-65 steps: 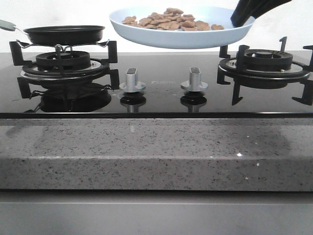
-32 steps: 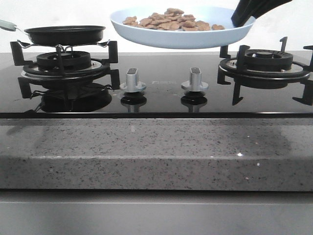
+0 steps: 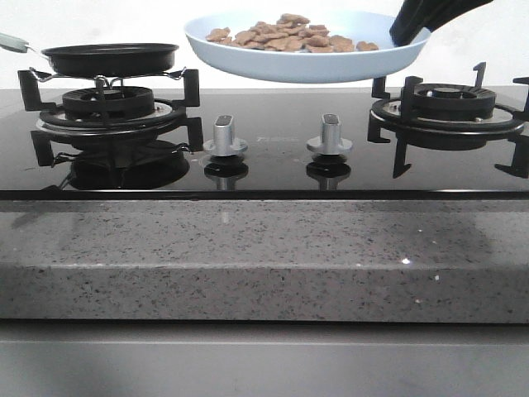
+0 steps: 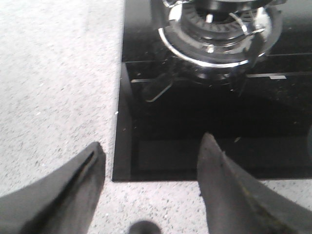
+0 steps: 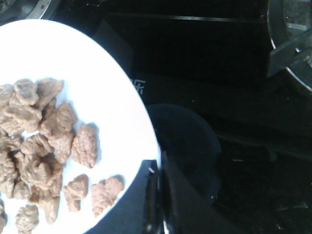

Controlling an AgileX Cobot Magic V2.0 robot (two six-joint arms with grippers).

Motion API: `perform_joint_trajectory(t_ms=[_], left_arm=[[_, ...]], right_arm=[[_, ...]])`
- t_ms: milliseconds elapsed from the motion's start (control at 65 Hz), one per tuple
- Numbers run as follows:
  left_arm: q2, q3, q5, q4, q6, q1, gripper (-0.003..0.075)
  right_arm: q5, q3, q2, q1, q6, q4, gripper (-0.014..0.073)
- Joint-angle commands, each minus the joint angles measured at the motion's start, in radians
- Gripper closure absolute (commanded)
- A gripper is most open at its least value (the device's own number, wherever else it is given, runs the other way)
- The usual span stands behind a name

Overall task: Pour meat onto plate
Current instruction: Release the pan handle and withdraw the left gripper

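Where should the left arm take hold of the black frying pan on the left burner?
Grip the pale handle, which sticks out past the left side of the frying pan. Come in from the left with the open left gripper, fingers closing across the handle. The pan's round, low wall offers little to pinch, and the grate prongs crowd its rim; only the handle's tip shows, so its exact shape is unclear.
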Motion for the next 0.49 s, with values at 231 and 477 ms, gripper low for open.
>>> perform_joint_trajectory(t_ms=[231, 477], left_arm=[[-0.008, -0.007, -0.085, 0.006, -0.016, -0.008, 0.0314], [-0.008, -0.007, -0.085, 0.004, -0.016, -0.008, 0.0314]], right_arm=[[-0.043, -0.030, -0.044, -0.001, -0.008, 0.034, 0.0664], [-0.043, -0.030, -0.044, -0.001, -0.008, 0.034, 0.0664]])
